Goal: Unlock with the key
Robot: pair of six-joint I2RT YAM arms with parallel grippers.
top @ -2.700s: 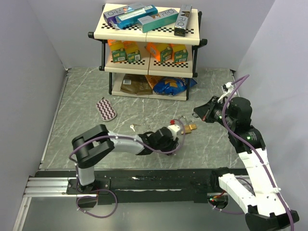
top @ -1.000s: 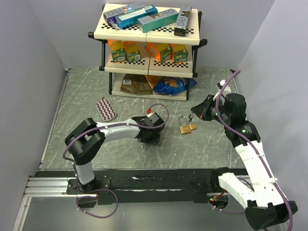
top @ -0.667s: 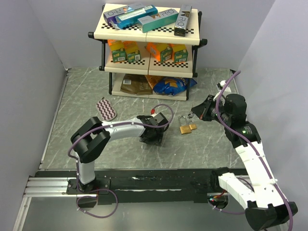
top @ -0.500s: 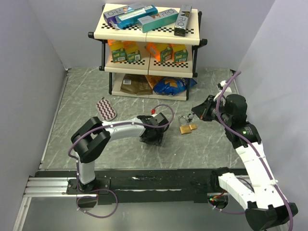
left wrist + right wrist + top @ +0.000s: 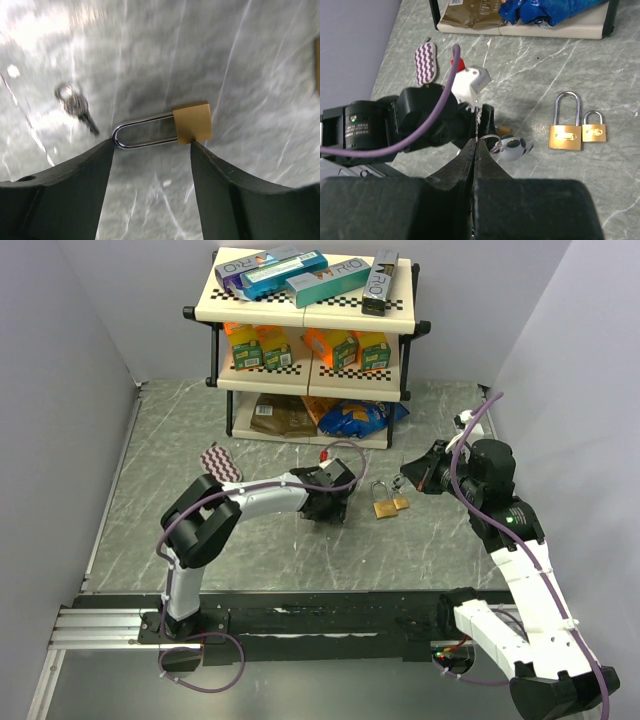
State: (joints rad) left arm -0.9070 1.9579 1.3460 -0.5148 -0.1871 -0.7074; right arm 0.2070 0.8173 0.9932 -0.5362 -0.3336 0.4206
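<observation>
Grip placement decides this step. From above, the left gripper (image 5: pixel 326 504) sits low over the veined grey table (image 5: pixel 170 470), just left of a larger padlock (image 5: pixel 382 502) and a smaller padlock (image 5: pixel 400 503) lying side by side. The right gripper (image 5: pixel 404 480) hovers close beyond them.

The left wrist view shows that pincer spread wide, its dark fingers (image 5: pixel 65 185) framing a third padlock (image 5: pixel 192 122) that lies flat. It has a squat, matte brass body and a polished steel shackle (image 5: pixel 145 137). A loose key (image 5: pixel 75 106) lies near the shackle's bend. The pads should probably close on the body's flat edges, since the round shackle looks slippery. The keyhole end should stay uncovered.

The right wrist view shows the other pincer's jaws pressed together, seemingly pinching a thin key ring (image 5: pixel 494 142) with a pale fob (image 5: pixel 516 146). A thin, jagged key blade can be made out there. It would need a straight, square approach to the third lock.
</observation>
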